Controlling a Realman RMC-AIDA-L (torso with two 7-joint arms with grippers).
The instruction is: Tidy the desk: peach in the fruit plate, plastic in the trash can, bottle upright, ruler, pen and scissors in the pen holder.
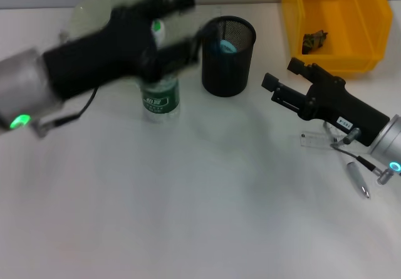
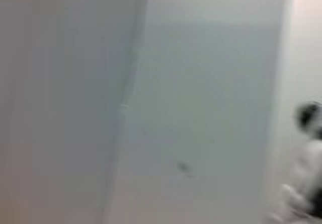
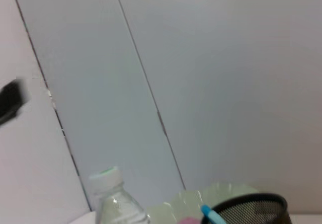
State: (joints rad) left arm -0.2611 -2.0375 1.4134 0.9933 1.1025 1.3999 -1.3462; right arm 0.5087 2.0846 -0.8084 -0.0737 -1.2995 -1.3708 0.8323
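from the head camera i see my left gripper [image 1: 182, 25] up over the clear plastic water bottle with a green label and white cap [image 1: 160, 97], which stands upright on the white desk [image 1: 188, 197] just left of the black mesh pen holder [image 1: 228, 56]. its two dark fingers look spread apart with nothing between them, though the arm is smeared by motion. a blue-handled item [image 1: 225, 46] sits inside the pen holder. behind the bottle is the pale green translucent fruit plate [image 1: 94, 9]; in the right wrist view a bit of pink shows at that plate's edge, too little for me to name. the yellow plastic bin [image 1: 335, 22] at the far right holds a small dark crumpled scrap [image 1: 314, 39]. my right gripper [image 1: 285, 81] hovers low over the desk, jaws parted and empty, above a clear plastic ruler [image 1: 316, 140]; a silver pen [image 1: 358, 180] lies beside its wrist.
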